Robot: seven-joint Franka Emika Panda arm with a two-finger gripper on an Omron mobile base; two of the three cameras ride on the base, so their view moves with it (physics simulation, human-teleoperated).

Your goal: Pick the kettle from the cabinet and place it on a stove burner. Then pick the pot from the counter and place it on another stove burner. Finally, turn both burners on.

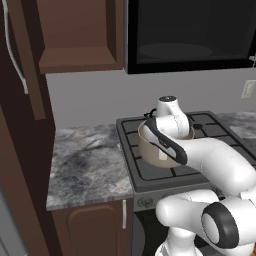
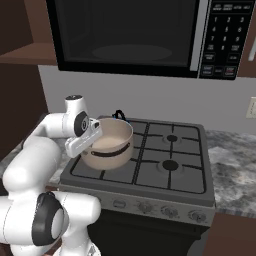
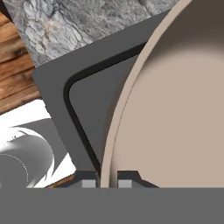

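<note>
The counter (image 1: 85,165) lies to the left of the stove top (image 2: 185,172); its slab ends at the stove's left edge, and the pot (image 2: 107,142) now occupies the stove side of that edge. In the right base view the pot sits over the front-left burner area of the stove top, its rim level and its dark side handle facing forward. Whether its base rests on the grate or hangs just above it cannot be told.

The kettle (image 2: 119,115) stands just behind the pot, toward the rear-left of the stove top; only its black arched handle shows above the pot's rim. This placement leaves the two right-hand stove burners (image 2: 170,165) uncovered, so the pot takes a burner separate from the kettle's, as the task requires.

The gripper (image 3: 107,183) approaches from the pot's left side. In the hand view the pot's rim runs straight down between the two finger tips (image 3: 88,183), one outside the wall and one inside. The jaws are pinched onto the pot's left wall at the rim. A rim grip suits a pot too wide to span across its body. The burner knobs (image 2: 145,207) line the stove's front panel, to the right of the arm.
</note>
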